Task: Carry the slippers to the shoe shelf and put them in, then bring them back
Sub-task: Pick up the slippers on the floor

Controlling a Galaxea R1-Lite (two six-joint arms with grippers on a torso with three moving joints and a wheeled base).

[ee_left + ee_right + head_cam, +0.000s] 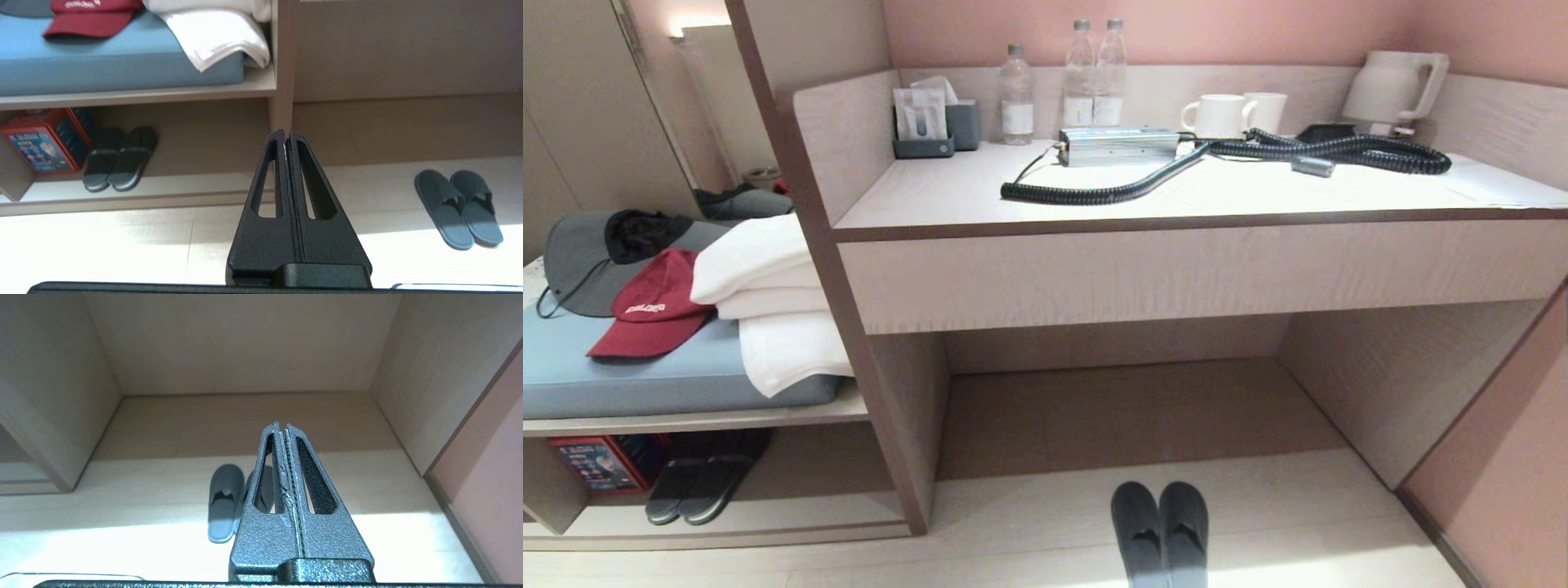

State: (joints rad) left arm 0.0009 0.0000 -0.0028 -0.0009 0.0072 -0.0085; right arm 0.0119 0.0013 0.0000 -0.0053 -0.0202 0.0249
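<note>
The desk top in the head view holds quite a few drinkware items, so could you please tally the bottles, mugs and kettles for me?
Water bottles: 3, one apart and two side by side
White mugs: 2
Kettle: 1
Total: 6

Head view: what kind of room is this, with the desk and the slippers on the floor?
Probably a hotel room: a kettle, two white mugs and water bottles stand on the desk, folded white towels lie beside it, and slippers wait on the floor.
</note>
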